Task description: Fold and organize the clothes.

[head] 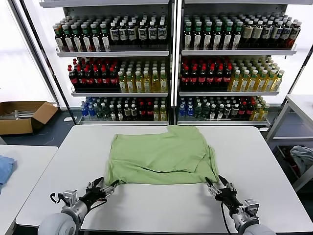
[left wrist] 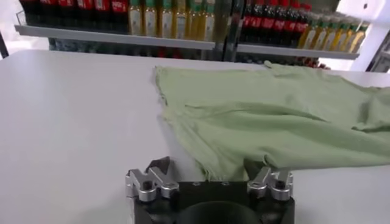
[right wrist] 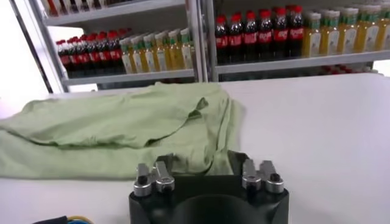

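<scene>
A light green shirt [head: 161, 154] lies in the middle of a white table [head: 161, 205], plain side up, with a top layer folded over the lower one so that the near edge shows two thicknesses of cloth. Its far edge reaches almost to the far side of the table.

The left gripper [head: 108, 186] sits low at the near left corner of the shirt. In the left wrist view the gripper [left wrist: 209, 170] has its fingers parted on either side of that corner, with the cloth edge running in between them; I cannot tell whether they pinch the cloth.

The right gripper [head: 213, 185] sits at the near right corner of the shirt. In the right wrist view it [right wrist: 204, 164] also has its fingers spread apart, with the rumpled hem of the shirt [right wrist: 122, 131] lying between and just beyond them; a grip cannot be made out there either.

Behind the table stand shelves [head: 168, 51] filled with rows of bottles [head: 122, 78]. A cardboard box [head: 22, 116] rests on the floor at the far left, and a blue cloth [head: 5, 169] lies on a second table at the left edge.
</scene>
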Available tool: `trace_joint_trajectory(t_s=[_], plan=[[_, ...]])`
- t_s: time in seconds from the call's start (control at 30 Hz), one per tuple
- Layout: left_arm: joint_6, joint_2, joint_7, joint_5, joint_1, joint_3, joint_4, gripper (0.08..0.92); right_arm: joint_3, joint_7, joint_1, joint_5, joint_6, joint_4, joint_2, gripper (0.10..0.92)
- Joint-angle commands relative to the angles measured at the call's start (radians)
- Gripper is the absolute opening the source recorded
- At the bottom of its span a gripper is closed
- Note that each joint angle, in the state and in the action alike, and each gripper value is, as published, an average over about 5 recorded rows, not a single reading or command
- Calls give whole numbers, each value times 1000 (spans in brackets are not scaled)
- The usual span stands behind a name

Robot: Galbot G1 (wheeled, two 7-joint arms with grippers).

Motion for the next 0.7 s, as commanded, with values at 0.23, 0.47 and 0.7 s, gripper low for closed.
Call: trace_joint_trajectory(t_s=[0.23, 0.47, 0.7], plan=[[-9, -2, 5, -45, 18, 1, 15, 377, 2, 31, -8, -6, 1, -13, 27, 256], [-15, 24, 1, -52, 33, -11, 5, 178, 13, 22, -33, -8, 12, 2, 33, 114], [-18, 43, 2, -61, 106, -39, -69, 87, 30, 5, -115, -3, 12, 98, 25, 114]])
